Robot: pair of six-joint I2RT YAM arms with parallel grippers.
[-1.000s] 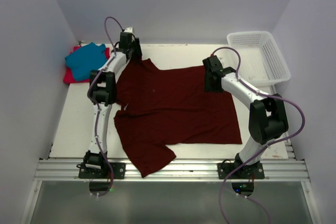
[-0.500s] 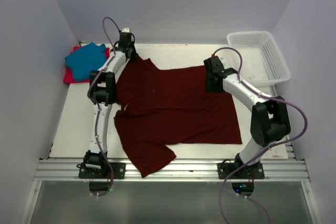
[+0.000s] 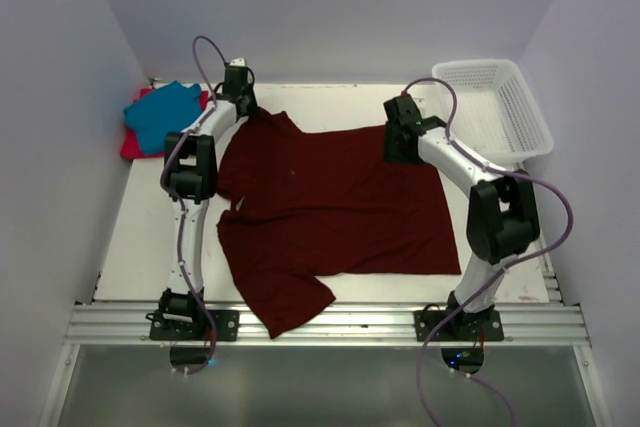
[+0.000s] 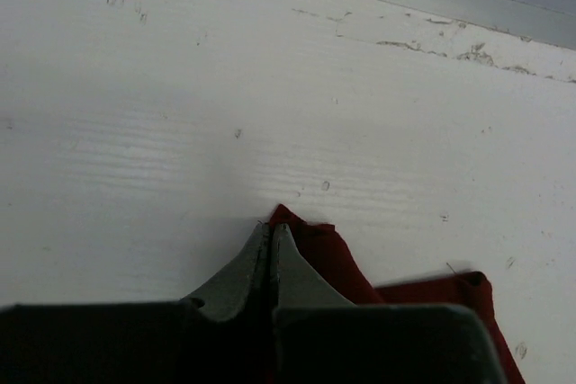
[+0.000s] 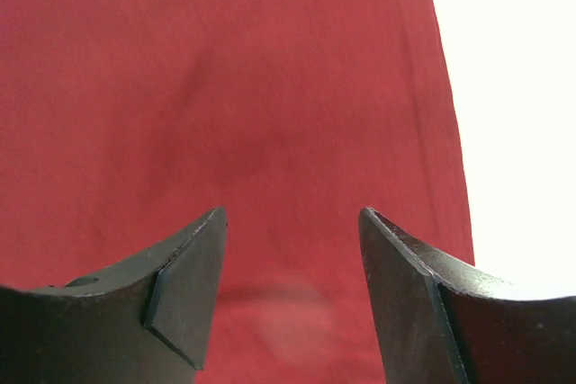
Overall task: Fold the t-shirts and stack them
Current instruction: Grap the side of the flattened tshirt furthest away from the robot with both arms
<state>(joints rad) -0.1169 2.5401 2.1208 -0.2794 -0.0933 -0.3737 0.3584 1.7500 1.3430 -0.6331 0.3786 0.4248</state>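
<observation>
From above, the maroon t-shirt (image 3: 330, 207) lies spread flat over the middle of the white counter (image 3: 140, 237), with one sleeve reaching over the metal rail (image 3: 530, 325) at the near edge. The teal t-shirt (image 3: 165, 115) sits on the red-pink t-shirt (image 3: 133, 145) in the far left corner, and a white mesh basket (image 3: 500, 107) stands at the far right. The wrist views show the grips. The left tool (image 4: 270, 238) is clenched on a corner of the maroon cloth at the far sleeve, while the right tool (image 5: 292, 222) is released, its fingers apart just above the cloth near its right border. Up close the counter shows small scratches and marks. Plain pale walls close the space on three sides.
</observation>
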